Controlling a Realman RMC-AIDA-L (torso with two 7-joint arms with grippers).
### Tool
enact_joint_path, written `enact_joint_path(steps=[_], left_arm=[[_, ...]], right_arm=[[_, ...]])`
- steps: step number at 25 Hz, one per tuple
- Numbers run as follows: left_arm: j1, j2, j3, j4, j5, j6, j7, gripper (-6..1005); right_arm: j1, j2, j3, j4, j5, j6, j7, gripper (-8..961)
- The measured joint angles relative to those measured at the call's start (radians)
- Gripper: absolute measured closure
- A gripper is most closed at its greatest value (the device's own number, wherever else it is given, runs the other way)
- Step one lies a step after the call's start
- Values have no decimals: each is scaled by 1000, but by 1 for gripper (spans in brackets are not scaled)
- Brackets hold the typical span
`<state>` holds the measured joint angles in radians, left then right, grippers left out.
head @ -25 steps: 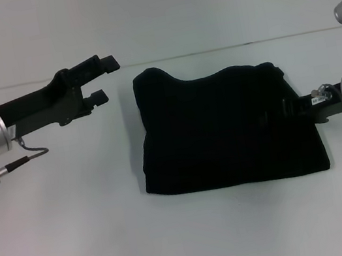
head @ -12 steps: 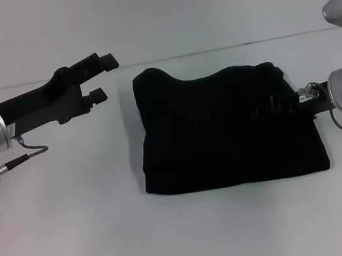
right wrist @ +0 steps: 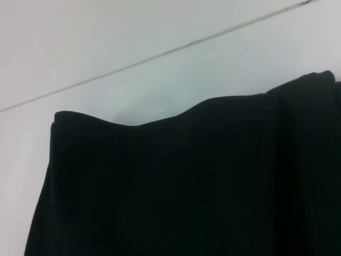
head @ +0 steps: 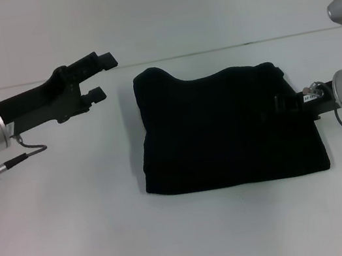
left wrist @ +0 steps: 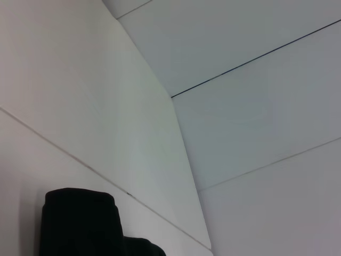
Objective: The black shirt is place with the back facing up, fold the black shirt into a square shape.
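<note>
The black shirt [head: 227, 128] lies folded nearly square, so the left gripper [head: 99, 79] hangs spread apart beside it, while the right gripper [head: 281, 107] rests on its edge, fingers lost against black cloth

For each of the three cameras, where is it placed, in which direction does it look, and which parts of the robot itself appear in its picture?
Head view: from the robot's head, forward and down at the table; shows the folded black shirt, the open left gripper beside it, and the right gripper over its edge.
Left wrist view: on the left wrist, facing white wall panels; a dark shape at the frame edge, unclear what.
Right wrist view: on the right wrist, close over the shirt; no fingers visible.
Shared: head and right wrist views both show the shirt.
</note>
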<state>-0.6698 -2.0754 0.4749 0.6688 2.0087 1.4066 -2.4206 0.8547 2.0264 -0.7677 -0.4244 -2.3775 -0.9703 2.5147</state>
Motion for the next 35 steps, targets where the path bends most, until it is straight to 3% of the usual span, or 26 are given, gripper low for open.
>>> enact_joint_path(steps=[5,10,16,27,35], left_arm=[[-1,0,-13,0,0,0,0,50],[-1,1,-21,0,-1,8,0,49],[4,2,-23,0,-14,9,1,49],[9,0,-26,0,-14,1,9,49],[3,-1,-25,0,-19,3,9,50]], right_arm=[[-1,-9,2,-18,0,-22,11,883],[-12,-11,-4,-136,-11,-111,72,903],[-45,22,-7,-311,-151,-185,188,898],[-54,15,-7,-215,-175,-91,186,885],[-54,11,-7,-393,-185,-250,230,875]])
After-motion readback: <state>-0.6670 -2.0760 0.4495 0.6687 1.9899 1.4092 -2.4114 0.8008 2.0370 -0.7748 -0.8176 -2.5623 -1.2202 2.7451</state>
